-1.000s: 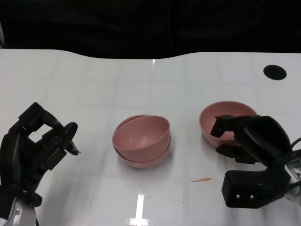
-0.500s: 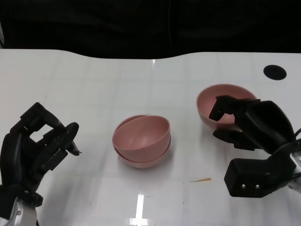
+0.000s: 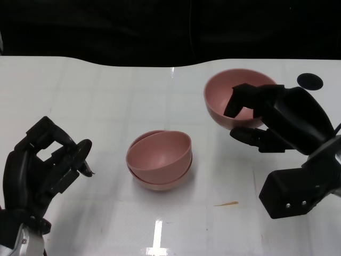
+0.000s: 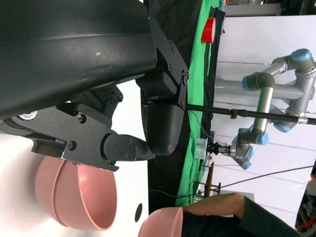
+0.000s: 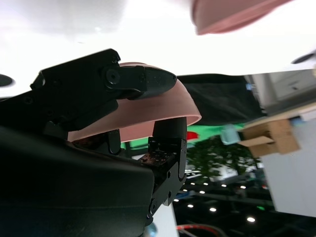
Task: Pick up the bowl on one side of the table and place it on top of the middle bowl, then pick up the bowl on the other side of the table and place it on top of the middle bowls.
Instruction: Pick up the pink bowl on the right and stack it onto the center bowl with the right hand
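Note:
Two pink bowls [image 3: 159, 158] sit stacked at the table's middle, the upper one tilted inside the lower; the left wrist view shows the same stack [image 4: 79, 200]. My right hand [image 3: 277, 120] grips a third pink bowl [image 3: 226, 97] by its near rim and holds it in the air, up and to the right of the stack. In the right wrist view that bowl [image 5: 148, 116] sits between my fingers [image 5: 123, 81]. My left hand [image 3: 40, 168] stays at the lower left, fingers curled in and holding nothing.
A black round hole [image 3: 309, 81] marks the white table [image 3: 106, 101] at the far right. A small brown streak [image 3: 226, 204] lies on the table near the front. Beyond the table's far edge is black cloth.
My right hand has lifted the right-side bowl off the table and carried it up and leftward. The left hand and the stacked bowls have stayed put.

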{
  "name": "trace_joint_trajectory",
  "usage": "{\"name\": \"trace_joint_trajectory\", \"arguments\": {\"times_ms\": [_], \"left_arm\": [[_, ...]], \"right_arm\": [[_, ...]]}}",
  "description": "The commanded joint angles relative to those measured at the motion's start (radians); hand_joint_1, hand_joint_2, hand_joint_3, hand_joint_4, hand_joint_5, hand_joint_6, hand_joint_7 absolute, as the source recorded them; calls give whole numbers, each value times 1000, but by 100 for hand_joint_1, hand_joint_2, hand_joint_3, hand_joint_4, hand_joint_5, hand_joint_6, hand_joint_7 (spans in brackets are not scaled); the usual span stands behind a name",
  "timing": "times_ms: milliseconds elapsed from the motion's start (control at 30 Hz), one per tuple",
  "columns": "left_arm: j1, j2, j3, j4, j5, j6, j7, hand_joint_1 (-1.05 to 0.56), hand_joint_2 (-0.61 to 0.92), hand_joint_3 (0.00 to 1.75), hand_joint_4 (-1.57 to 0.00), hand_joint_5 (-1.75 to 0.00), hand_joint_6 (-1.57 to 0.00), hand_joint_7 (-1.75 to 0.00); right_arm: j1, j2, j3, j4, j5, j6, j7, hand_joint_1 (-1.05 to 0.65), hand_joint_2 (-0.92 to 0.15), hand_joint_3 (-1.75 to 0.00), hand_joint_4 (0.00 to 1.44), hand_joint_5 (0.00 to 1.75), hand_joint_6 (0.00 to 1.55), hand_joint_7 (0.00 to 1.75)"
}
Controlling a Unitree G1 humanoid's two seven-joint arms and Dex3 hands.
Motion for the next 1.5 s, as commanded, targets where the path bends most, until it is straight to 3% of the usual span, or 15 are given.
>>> {"name": "trace_joint_trajectory", "arguments": {"times_ms": [33,267,367,600,800,933,1133,1500], "left_arm": [[8,7,4,1,6,-13,14,-11,89,31,-95,-175,-68,-175],[8,4,1,6,11,-25,20,-12,89,31,-95,-175,-68,-175],[8,-2,2,4,11,-27,27,-12,88,31,-95,-175,-68,-175],[5,-9,4,16,10,-47,26,-13,87,32,-96,-175,-68,-175],[5,-8,4,19,9,-50,26,-13,87,33,-96,-175,-69,-175],[9,-14,1,10,19,-49,44,-14,86,34,-96,-175,-69,-175],[12,-14,2,4,12,-43,42,-14,85,34,-96,-175,-69,-175],[15,-12,2,0,2,-39,34,-13,85,36,-96,-175,-69,-175]], "right_arm": [[-25,18,-5,-80,52,0,76,-26,-76,-81,85,175,61,175],[-58,77,10,-167,71,32,186,-27,-72,-80,84,175,59,175],[-78,113,32,-191,73,43,235,-25,-66,-90,88,175,67,168],[-95,166,71,-207,52,30,265,-27,-68,-83,91,175,66,174],[-95,171,71,-209,49,30,269,-28,-67,-84,91,175,66,175],[-58,202,126,-216,54,2,285,-25,-62,-81,94,175,66,175],[-41,211,135,-193,55,-8,281,-24,-67,-76,92,175,65,175],[-42,219,138,-121,56,-40,263,-25,-68,-81,91,175,64,175]]}}
